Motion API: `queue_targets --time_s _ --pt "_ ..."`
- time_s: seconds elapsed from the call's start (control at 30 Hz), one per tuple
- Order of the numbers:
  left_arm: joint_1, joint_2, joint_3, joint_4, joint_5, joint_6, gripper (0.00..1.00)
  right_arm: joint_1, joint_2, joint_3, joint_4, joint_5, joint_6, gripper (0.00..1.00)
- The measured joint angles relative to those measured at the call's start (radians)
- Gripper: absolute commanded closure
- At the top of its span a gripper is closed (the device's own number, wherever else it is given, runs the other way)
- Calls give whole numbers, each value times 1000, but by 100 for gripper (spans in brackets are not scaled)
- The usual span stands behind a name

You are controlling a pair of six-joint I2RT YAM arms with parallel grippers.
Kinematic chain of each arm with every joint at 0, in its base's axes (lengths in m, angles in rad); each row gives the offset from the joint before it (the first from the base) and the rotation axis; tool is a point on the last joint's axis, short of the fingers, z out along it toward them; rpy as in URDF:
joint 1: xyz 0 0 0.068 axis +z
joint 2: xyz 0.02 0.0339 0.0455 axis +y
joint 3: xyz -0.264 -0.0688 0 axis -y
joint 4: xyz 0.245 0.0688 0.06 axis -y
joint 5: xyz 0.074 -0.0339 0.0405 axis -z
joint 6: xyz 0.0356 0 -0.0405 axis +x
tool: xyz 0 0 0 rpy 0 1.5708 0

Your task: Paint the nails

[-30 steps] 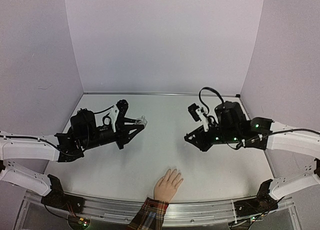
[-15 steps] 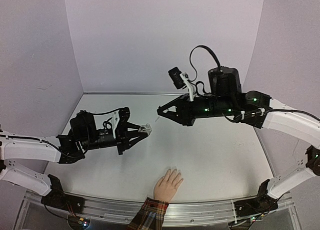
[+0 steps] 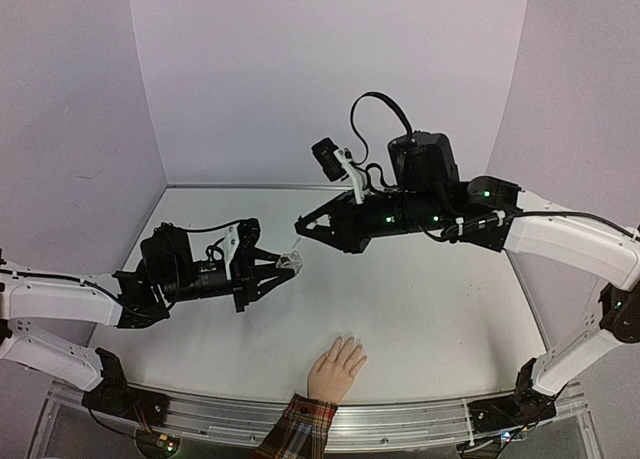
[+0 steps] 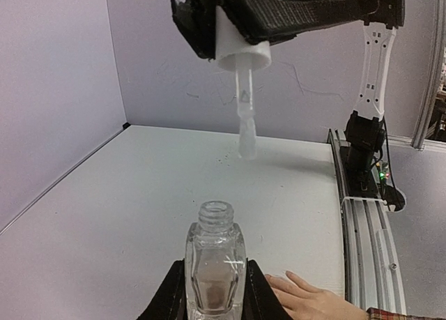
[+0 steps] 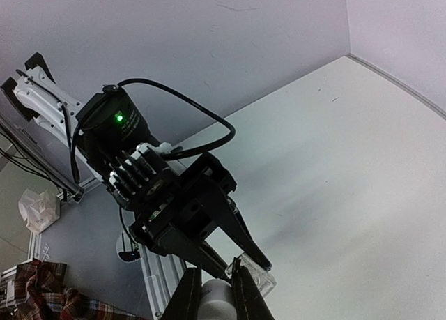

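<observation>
None of the nails (image 3: 346, 342) looks painted yet, the hand (image 3: 336, 370) lying flat at the table's (image 3: 440, 309) near edge, while the left pincer (image 4: 214, 295) clamps the uncapped bottle (image 4: 215, 250) and the right pincer (image 3: 301, 227) grips the cap (image 4: 241, 49), its brush (image 4: 246, 135) hanging above the neck.

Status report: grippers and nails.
Left gripper shut on uncapped clear bottle. Right gripper shut on white brush cap, raised above bottle. Hand flat at near edge, nails too small to judge. Nothing between.

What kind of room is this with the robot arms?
Probably a robot lab's test booth: plain lavender walls, a white table, and a metal rail along its near edge.
</observation>
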Motion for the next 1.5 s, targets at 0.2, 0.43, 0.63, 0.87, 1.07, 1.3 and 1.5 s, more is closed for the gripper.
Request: queue_targets --time_s 0.2,0.43,0.63,0.87,1.07,1.3,1.5 --pt "0 -9 -7 1 -1 0 100 0 13 13 -15 41 1 100" --pt "0 -21 -14 8 -4 0 100 6 25 18 -46 57 -3 100" --pt "0 -23 -14 9 -4 0 100 10 43 29 -57 61 -10 100" --pt "0 -23 -14 9 -4 0 100 11 49 35 -62 75 -14 100" --pt "0 -23 -14 9 -4 0 100 11 63 38 -64 77 -15 100" --pt "0 -23 -14 8 -5 0 100 20 79 54 -70 75 -18 100" --pt "0 -28 -14 8 -8 0 100 26 94 60 -78 68 -19 100"
